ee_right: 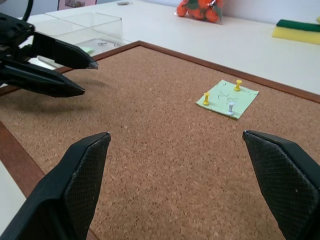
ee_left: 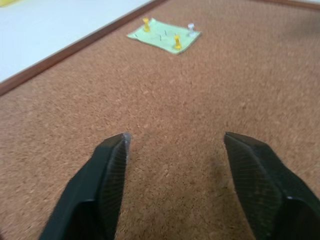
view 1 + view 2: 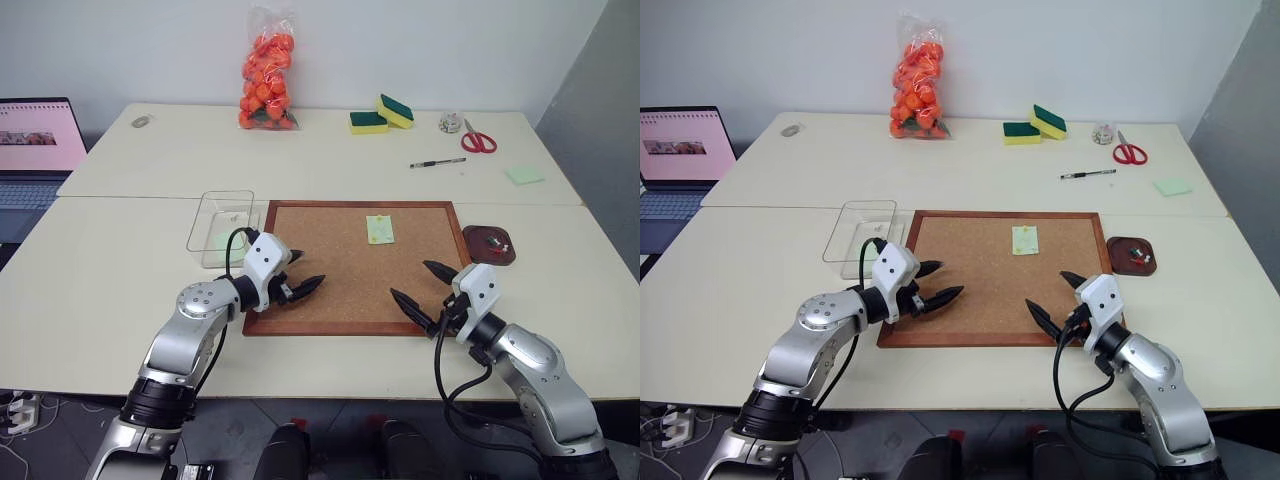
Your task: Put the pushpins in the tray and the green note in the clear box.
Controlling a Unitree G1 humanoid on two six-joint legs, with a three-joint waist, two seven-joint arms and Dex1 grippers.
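My left claw (image 3: 299, 278) hangs over the corkboard's (image 3: 340, 290) near-left corner, fingers parted, nothing in it. Right claw (image 3: 428, 289) over the near-right edge, spread wide, empty too. Green note (image 3: 380, 229) sits far-centre on the board w/ pushpins (image 1: 206, 98) stuck in it. Bare cork btwn claws and note. Clear box (image 3: 222, 227) just beside board's left edge, tray (image 3: 489, 244) beside its right, both on the worktop (image 3: 100, 290).

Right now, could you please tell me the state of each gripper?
Left gripper: open, holding nothing, over the corkboard.
Right gripper: open wide, holding nothing, also over the corkboard.
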